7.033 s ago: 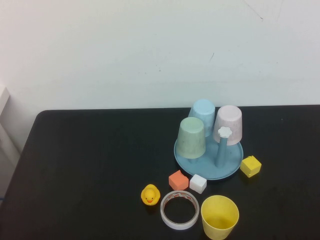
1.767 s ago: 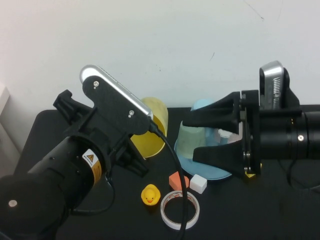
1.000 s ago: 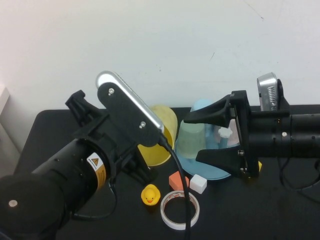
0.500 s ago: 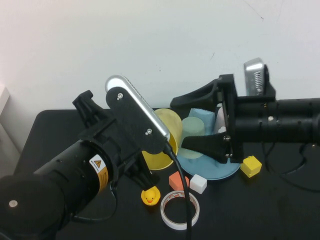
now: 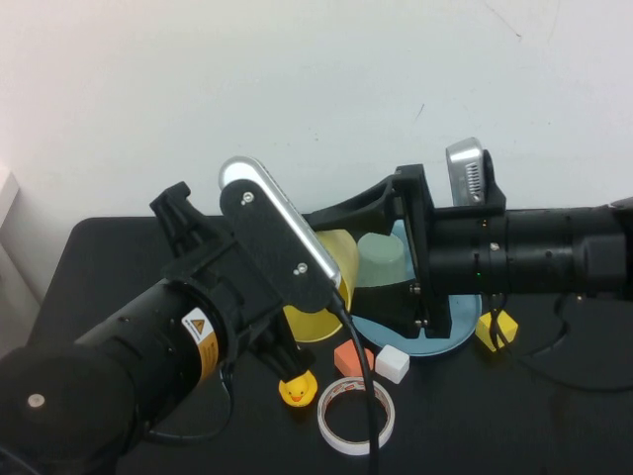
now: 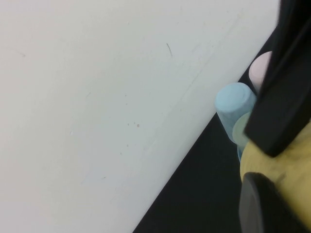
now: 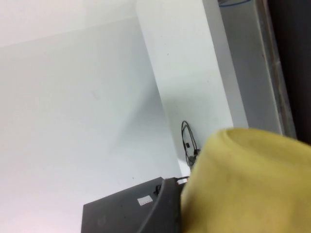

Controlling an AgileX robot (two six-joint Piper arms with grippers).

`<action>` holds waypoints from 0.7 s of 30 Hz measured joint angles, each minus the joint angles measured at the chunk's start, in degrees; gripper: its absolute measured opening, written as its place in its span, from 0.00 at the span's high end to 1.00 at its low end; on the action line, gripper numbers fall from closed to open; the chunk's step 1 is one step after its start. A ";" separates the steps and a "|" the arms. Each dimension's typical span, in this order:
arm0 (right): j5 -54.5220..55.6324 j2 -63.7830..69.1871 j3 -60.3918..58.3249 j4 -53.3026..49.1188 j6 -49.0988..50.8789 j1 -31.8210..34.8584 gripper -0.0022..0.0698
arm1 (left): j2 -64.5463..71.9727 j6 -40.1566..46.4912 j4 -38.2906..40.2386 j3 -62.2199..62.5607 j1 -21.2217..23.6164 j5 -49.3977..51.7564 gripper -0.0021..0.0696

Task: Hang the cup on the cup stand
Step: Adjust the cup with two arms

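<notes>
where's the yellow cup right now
In the high view the yellow cup is held off the table near the middle by the shut left gripper, beside the cup stand, with the open right gripper reaching around it.

At the start the cup (image 5: 331,287) stood upright and alone near the desk's front edge, right of the tape ring, with neither arm in sight. Both arms have since come in. The left gripper (image 5: 321,292), clamped shut on the cup, has carried it off the desk and over beside the stand (image 5: 465,332), tipped on its side. Over the last two seconds the right gripper (image 5: 371,262), jaws spread wide, has swung leftward across the stand and now reaches around the cup, hiding the pink cup and peg.
</notes>
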State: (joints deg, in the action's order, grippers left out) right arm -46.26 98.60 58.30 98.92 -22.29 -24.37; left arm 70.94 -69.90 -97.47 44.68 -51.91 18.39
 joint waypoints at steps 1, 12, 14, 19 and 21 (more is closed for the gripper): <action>0.00 0.43 0.51 0.00 0.00 0.00 0.01 | 0.12 0.13 0.00 0.00 0.00 0.00 0.96; -1.14 4.39 5.40 -2.07 -0.60 -0.36 0.11 | 1.85 2.70 -0.76 0.10 0.00 0.97 0.96; -1.14 4.44 5.40 -2.07 -0.84 -0.36 0.12 | 1.84 3.52 -0.76 0.10 0.00 0.97 0.96; -1.14 4.53 5.40 -1.96 -1.20 -0.36 0.12 | 1.84 4.05 -0.76 0.18 0.00 1.02 0.96; -1.14 4.53 5.40 -1.96 -1.19 -0.36 0.12 | 1.84 4.05 -0.76 0.18 0.00 1.02 0.96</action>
State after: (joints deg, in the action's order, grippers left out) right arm -47.39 103.14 63.71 96.95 -23.48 -24.72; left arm 72.77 -65.85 -98.23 44.86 -51.91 19.41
